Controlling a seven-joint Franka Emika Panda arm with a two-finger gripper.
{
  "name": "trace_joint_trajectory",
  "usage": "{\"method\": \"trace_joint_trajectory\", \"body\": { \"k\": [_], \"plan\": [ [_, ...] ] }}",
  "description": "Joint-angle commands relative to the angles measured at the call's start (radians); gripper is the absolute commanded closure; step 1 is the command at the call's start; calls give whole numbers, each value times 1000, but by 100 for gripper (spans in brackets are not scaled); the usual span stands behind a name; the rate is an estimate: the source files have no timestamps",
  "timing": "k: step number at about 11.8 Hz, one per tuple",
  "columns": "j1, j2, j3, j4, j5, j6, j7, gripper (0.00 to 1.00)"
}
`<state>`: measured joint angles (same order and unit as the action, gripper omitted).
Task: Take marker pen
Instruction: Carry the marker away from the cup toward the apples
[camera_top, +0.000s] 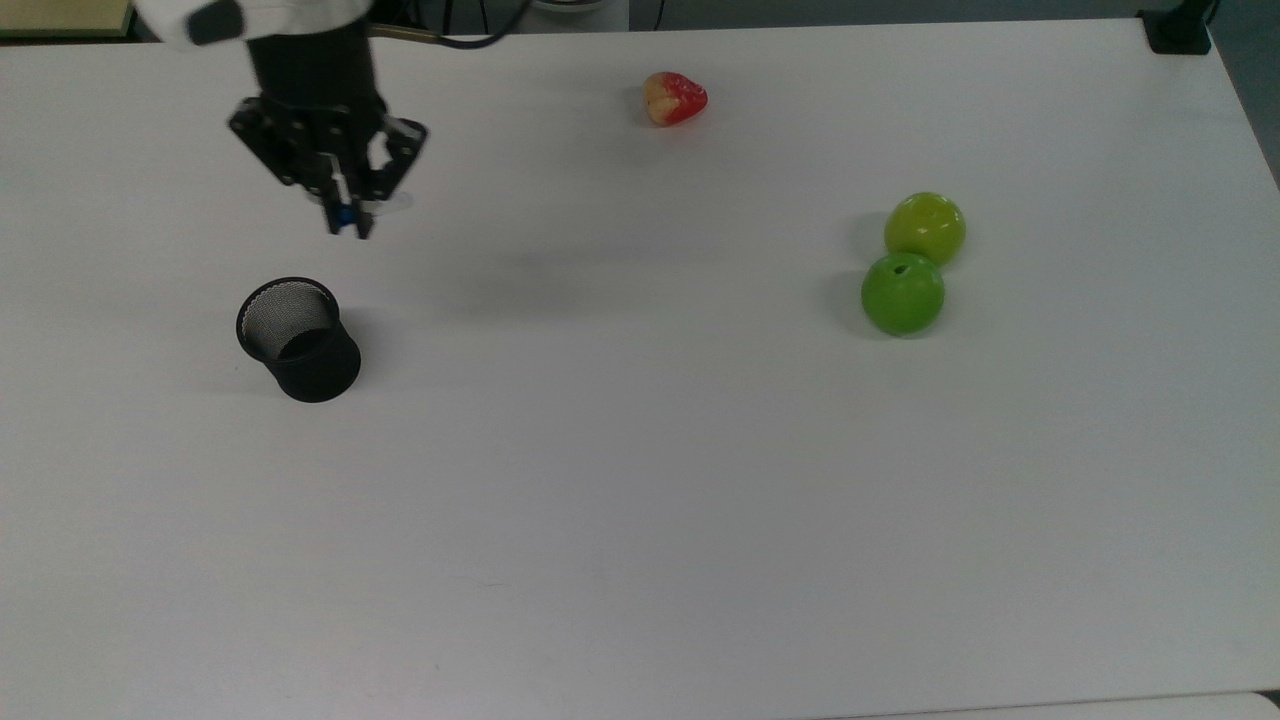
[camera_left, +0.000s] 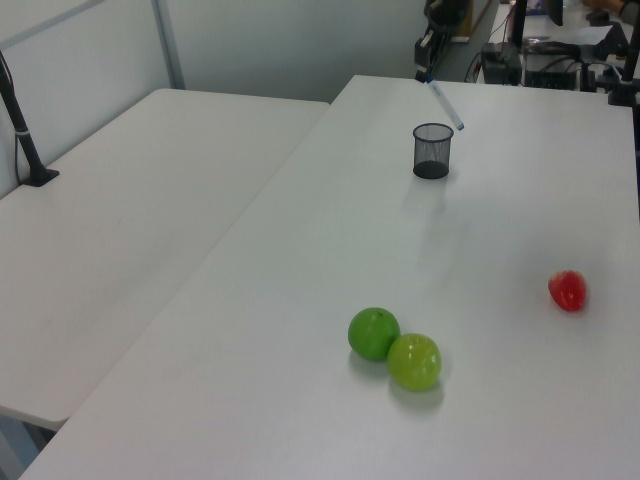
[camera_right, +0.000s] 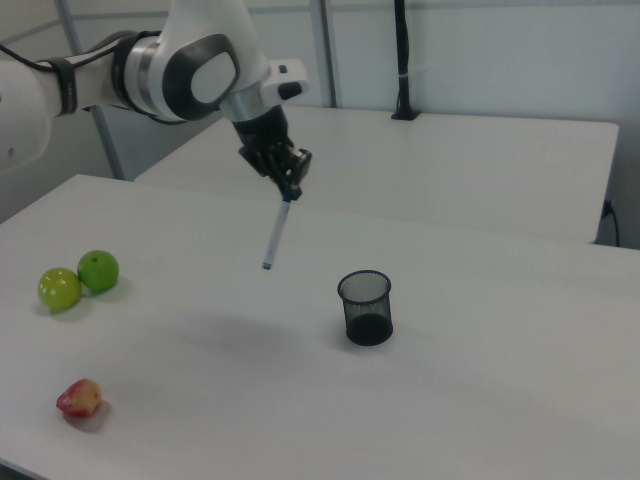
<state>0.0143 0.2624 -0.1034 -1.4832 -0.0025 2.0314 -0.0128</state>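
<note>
Now the gripper (camera_right: 288, 190) has its fingers closed on the marker pen (camera_right: 275, 235) by its capped end (hanging tilted), held high above the tabletop (camera_top: 700, 450), beside the mesh cup (camera_right: 365, 307).

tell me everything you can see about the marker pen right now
The marker pen is a slim white stick with a blue top end and a small blue tip at the bottom. The gripper is shut on its top end, so it hangs in the air, slanting slightly, clear of the white table. Nothing else touches it. In the right view it hangs to the left of the black mesh cup, outside it.
</note>
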Motion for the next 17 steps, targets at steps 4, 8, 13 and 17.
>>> {"method": "trace_joint_trajectory", "body": {
  "k": [4, 8, 13, 17],
  "plan": [
    [176, -5, -10, -31, 10, -225, 11, 100],
    [233, 21, -10, -51, 12, -318, 8, 100],
    [246, 86, -9, -91, 15, -242, 13, 100],
    [248, 104, -6, -131, 15, -165, 13, 99]
  ]
}}
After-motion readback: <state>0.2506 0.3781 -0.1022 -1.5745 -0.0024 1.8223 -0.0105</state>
